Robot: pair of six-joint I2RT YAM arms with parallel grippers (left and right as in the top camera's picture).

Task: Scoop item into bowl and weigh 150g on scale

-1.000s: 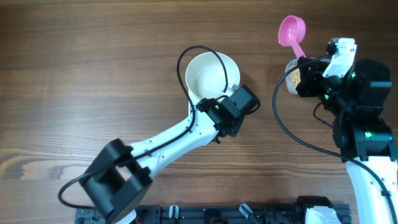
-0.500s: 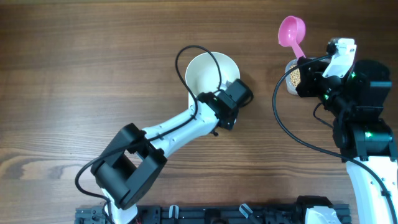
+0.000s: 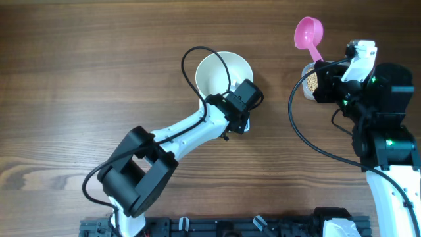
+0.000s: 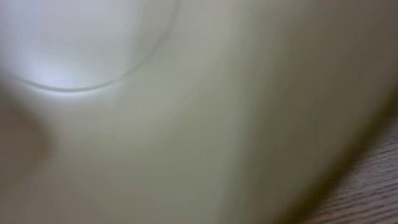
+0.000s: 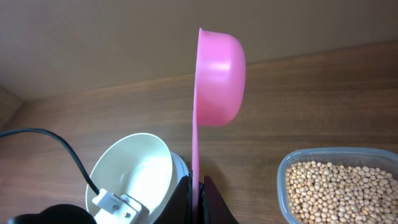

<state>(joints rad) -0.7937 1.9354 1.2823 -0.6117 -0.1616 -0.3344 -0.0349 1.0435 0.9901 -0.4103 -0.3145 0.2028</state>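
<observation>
1. The wooden table [image 3: 79, 79] carries everything. The white bowl [image 3: 216, 69] is held tilted near the middle, and every place below is given from this bowl.
2. A black cable [image 3: 187, 59] from the left arm loops over the bowl's left rim.
3. The left gripper [image 3: 237, 92] is at the bowl's lower-right rim, clenched on that rim. In the right wrist view one finger [image 5: 115, 202] lies inside the bowl's wall. The left wrist view is filled with blurred white bowl.
4. In the right wrist view a pale edge [image 5: 178, 167] peeks out from under the bowl's right side. Too little of it shows to tell what it is.
5. A pink scoop [image 3: 308, 31] is to the right of the bowl and further back, well apart from it. It is turned on its edge.
6. A clear tub [image 3: 304, 74] sits to the right of the bowl, well apart, and holds the pale tan beans [image 5: 336, 190].
7. The right gripper [image 5: 196, 198] is also to the right of the bowl, just by the tub. Its jaws are clamped on the scoop's thin handle.
</observation>
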